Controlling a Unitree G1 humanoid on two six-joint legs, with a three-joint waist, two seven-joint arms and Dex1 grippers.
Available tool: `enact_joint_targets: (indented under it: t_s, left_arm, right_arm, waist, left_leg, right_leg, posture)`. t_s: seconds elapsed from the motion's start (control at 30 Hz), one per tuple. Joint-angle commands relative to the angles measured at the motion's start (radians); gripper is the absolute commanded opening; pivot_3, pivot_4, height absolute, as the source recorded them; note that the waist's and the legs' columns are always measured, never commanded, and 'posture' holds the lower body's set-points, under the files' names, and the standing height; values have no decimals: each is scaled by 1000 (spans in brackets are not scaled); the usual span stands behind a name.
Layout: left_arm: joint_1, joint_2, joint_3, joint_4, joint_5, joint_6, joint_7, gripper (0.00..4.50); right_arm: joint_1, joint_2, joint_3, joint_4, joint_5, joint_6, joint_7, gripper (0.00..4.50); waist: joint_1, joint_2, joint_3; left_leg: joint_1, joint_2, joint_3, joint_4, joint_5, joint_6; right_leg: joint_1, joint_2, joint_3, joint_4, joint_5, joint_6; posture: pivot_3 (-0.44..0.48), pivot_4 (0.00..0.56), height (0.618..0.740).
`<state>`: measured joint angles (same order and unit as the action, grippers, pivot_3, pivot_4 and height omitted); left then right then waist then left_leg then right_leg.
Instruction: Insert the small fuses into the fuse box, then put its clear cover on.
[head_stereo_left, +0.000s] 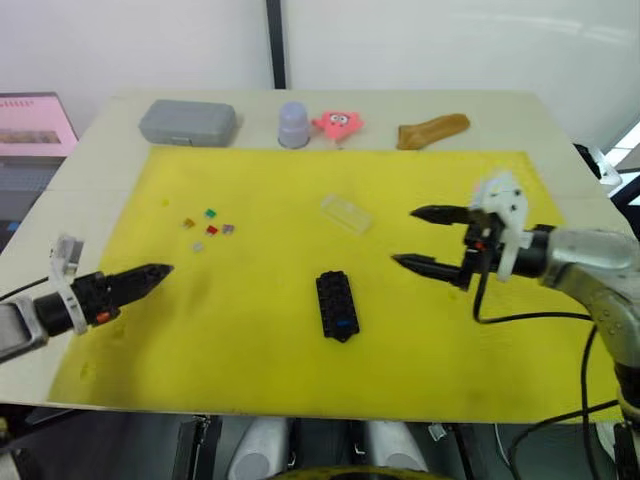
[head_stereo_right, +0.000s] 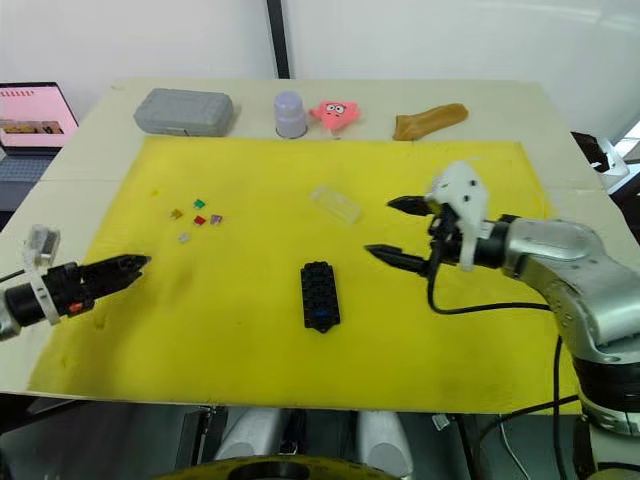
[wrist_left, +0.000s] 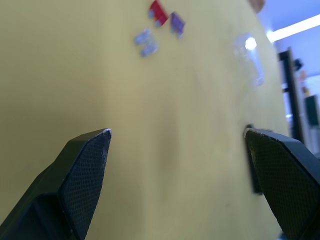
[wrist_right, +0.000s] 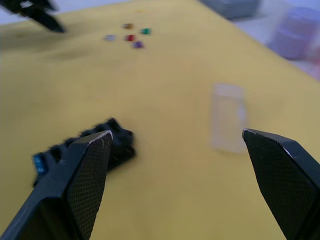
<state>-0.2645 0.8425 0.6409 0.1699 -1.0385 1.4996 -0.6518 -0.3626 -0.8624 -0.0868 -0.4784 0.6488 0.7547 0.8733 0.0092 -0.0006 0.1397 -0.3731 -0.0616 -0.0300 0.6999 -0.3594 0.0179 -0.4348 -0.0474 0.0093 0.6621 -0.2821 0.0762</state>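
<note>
Overhead: fuse box (head_stereo_left: 337, 305) mid-mat, one blue fuse seated; loose fuses (head_stereo_left: 208, 227) well left, cover (head_stereo_left: 346, 213) beyond box. Left wrist: left gripper (wrist_left: 177, 145) spread, empty, fuses ahead. Right wrist: right gripper (wrist_right: 175, 137) spread, empty. Risk: tiny fuses skid or flip under pinch.

Fuse box (head_stereo_left: 337, 305) at mat (head_stereo_left: 250, 380) centre; clear cover (head_stereo_left: 346, 213) just behind it; small fuses (head_stereo_left: 208, 227) well left of cover.

laptop (head_stereo_right: 35, 125) cut off, clear cover (wrist_right: 228, 116) blurred
</note>
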Motion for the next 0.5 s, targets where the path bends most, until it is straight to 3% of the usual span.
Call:
enact_joint_targets:
  t_s: [0.03,0.17,0.33,0.5]
  left_arm:
    - [-129,-28,72,113,12,7,104,4500]
    - [-267,-44,115,267,30,-6,167,4500]
    - [-336,-45,16,364,90,-56,115,4500]
    - [-385,-37,-14,477,131,-90,78,4500]
  right_arm:
    - [-44,32,25,-23,5,-11,-9,4410]
    - [-60,63,74,-13,-30,-32,-20,4410]
    - [-92,101,114,-11,-52,-52,-27,4410]
    - [-131,119,151,-12,-60,-51,-5,4410]
  waist:
    - [2,0,0]
    - [-2,-1,-1]
    - [-22,-1,-1]
    - [-28,-1,-1]
  left_leg:
    - [0,0,0,0,0,0]
    - [-1,0,0,1,0,-1]
    - [-1,-1,0,1,1,-2]
    - [-1,-1,0,0,1,-3]
  right_leg:
    - [0,0,0,0,0,0]
    - [-1,0,0,1,0,0]
    - [-2,0,0,1,0,0]
    - [-4,0,0,3,0,0]
  posture:
    - [0,150,740]
    - [0,150,740]
    - [0,150,740]
    - [0,150,740]
